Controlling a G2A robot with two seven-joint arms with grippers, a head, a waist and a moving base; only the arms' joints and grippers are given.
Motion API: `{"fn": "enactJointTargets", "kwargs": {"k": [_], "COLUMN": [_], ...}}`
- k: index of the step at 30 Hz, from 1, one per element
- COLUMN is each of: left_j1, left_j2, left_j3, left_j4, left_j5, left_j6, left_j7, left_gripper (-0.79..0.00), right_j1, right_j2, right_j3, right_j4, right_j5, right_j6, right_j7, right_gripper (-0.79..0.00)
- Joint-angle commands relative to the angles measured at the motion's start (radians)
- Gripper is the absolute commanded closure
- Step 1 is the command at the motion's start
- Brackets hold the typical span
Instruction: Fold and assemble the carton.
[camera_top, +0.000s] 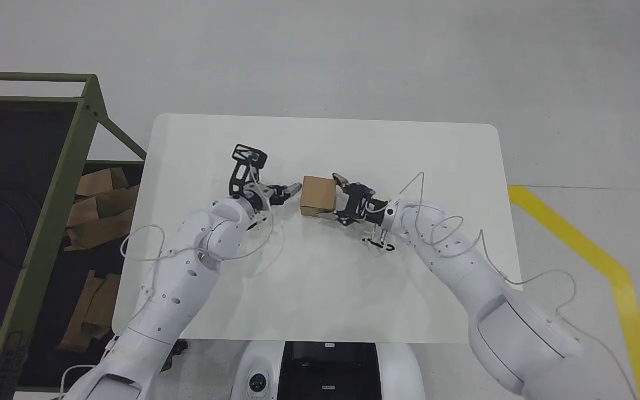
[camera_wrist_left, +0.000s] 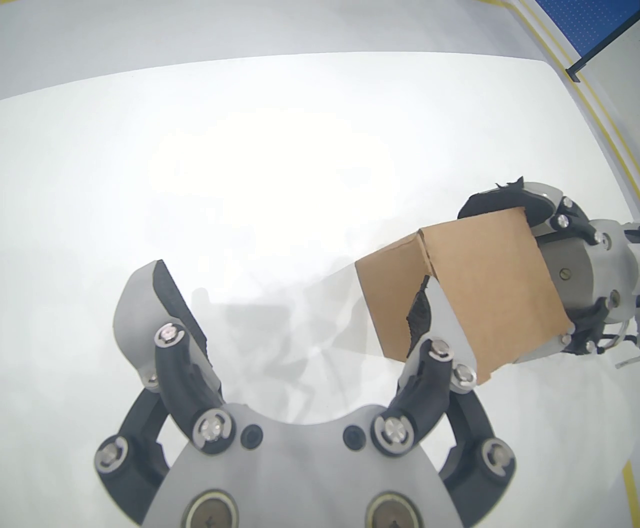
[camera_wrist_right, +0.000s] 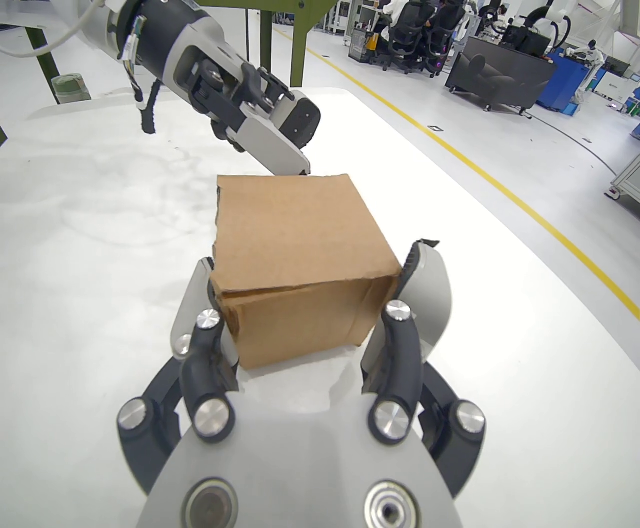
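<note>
Top view: one white desk (camera_top: 300, 290). Beside it stands one green bin (camera_top: 93, 103) with several flat cardboard pieces (camera_top: 95, 205) inside. One brown carton (camera_top: 318, 194) sits mid-desk. The right claw (camera_wrist_right: 312, 260) is opening around its two sides. The left claw (camera_wrist_left: 292, 277) is spread wide, holding nothing, one finger right beside the carton.

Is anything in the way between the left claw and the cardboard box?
No, nothing visible. The open left gripper sits right beside the carton, one fingertip at its side. The right gripper is opening around the carton.
</note>
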Motion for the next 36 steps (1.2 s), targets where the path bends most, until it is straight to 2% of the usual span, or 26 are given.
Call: {"fn": "enactJointTargets", "kwargs": {"k": [1, 13, 36], "left_j1": [-0.014, -0.053, -0.071], "left_j2": [-0.004, -0.018, -0.035], "left_j3": [0.01, 0.047, 0.083], "left_j4": [0.014, 0.073, 0.084], "left_j5": [0.0, -0.002, 0.009], "left_j6": [0.005, 0.013, 0.008], "left_j7": [0.002, 0.006, -0.001], "left_gripper": [-0.785, -0.785, -0.785], "right_j1": [-0.001, 0.009, 0.027], "right_j2": [0.001, 0.009, -0.006], "right_j3": [0.0, 0.004, -0.008], "right_j4": [-0.002, -0.003, 0.018], "right_j5": [-0.001, -0.006, -0.002], "right_j6": [0.001, -0.015, -0.055], "right_j7": [-0.002, 0.007, 0.021], "right_gripper": [-0.785, -0.785, -0.785]}}
